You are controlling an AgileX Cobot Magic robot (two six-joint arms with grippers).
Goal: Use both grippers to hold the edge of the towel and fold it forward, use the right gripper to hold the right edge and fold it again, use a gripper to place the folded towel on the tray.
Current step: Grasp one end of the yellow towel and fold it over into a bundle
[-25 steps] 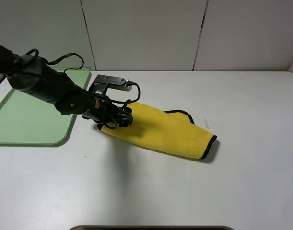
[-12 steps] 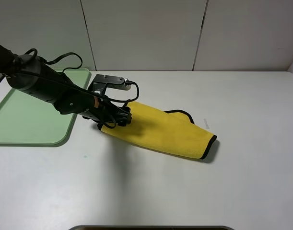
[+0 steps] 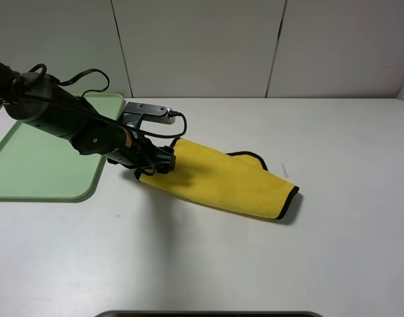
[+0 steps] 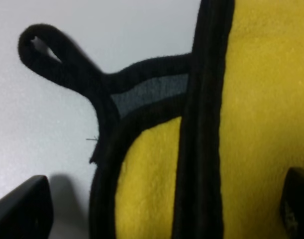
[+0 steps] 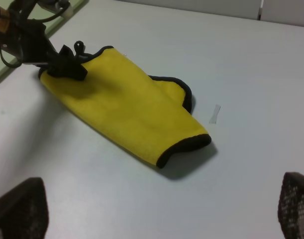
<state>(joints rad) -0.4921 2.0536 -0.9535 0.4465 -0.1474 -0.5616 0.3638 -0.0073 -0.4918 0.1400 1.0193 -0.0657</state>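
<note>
My left pincer point(image 3: 161, 164) hangs low over the near end of the towel point(image 3: 228, 178), jaws spread wide. One tip stands over bare table point(image 3: 254, 264) and the other over yellow pile, and nothing is pinched between them. Right under me lie the small black corner loop point(image 4: 52, 55) and stacked runs of the black piping point(image 4: 204, 124), so several layers meet here.

The towel is folded into a long narrow strip on the white table, stretching away from me, just beside the pale-green tray point(image 3: 36, 158) but not on it.

I judge it light, soft and limp. It will sag and may fall open if I catch only the top layer. I would bite deep across the piped end, through every layer, since the trim looks firmer than the fluff.

My right pincer point(image 5: 157, 206) hangs well back, released and empty.
</note>
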